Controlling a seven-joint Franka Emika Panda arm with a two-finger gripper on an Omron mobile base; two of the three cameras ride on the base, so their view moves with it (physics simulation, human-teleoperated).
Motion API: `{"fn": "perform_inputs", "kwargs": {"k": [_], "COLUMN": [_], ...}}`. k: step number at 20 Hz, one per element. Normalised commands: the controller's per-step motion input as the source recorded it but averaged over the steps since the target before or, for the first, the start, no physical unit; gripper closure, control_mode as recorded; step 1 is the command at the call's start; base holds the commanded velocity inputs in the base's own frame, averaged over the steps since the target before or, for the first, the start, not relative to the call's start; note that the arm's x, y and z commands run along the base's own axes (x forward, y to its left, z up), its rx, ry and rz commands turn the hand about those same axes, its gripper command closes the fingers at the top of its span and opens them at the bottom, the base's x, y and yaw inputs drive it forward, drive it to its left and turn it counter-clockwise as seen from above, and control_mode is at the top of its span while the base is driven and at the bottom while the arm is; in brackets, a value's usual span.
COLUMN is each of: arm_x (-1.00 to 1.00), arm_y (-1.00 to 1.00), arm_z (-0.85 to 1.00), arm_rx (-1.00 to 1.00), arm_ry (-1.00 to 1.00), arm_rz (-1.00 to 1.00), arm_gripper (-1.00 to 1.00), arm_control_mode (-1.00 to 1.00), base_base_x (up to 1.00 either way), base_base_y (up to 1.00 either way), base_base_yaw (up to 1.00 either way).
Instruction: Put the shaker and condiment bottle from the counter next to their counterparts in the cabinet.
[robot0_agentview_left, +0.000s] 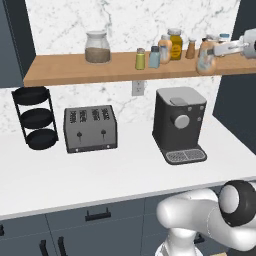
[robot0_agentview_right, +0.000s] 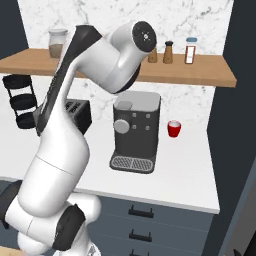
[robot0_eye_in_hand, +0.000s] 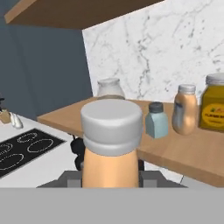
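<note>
Cabinet (robot0_agentview_left: 75, 70) shelf already carries the yellow-green shaker (robot0_agentview_left: 140, 59) just beside its pale blue counterpart (robot0_agentview_left: 154, 57), so that half looks done. Gripper (robot0_agentview_left: 216, 51) is clamped on the condiment bottle (robot0_agentview_left: 206, 61), held upright at the shelf's right end, near the matching orange bottle (robot0_agentview_left: 165, 48), presumably lining up to set down beside it.

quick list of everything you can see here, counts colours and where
condiment bottle: 1, orange with pale cap, held over shelf
shaker: 1, yellow-green, on cabinet
pale blue shaker: 1, beside it
orange bottle: 1, behind
amber jar: 1, pale lid
glass jar: 1, brown contents
brown shakers: 2
toaster: 1, grey, on counter
coffee machine: 1, dark
rack: 1, black
red cup: 1
gripper: 1, shut on bottle
</note>
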Motion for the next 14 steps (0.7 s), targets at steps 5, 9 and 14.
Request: {"fn": "perform_inputs", "kwargs": {"k": [5, 9, 14], "arm_x": [0.31, 0.18, 0.03], "arm_y": [0.0, 0.0, 0.0], "arm_z": [0.07, -0.06, -0.04], "arm_rx": [-0.03, -0.28, -0.04], "arm_ry": [-0.05, -0.1, 0.0], "arm_rz": [0.02, 0.0, 0.0], "arm_gripper": [1.0, 1.0, 1.0], "arm_control_mode": [-1.0, -1.0, -1.0], "base_base_x": [0.0, 0.0, 0.0], "base_base_y": [0.0, 0.0, 0.0], "base_base_yaw": [0.0, 0.0, 0.0]}}
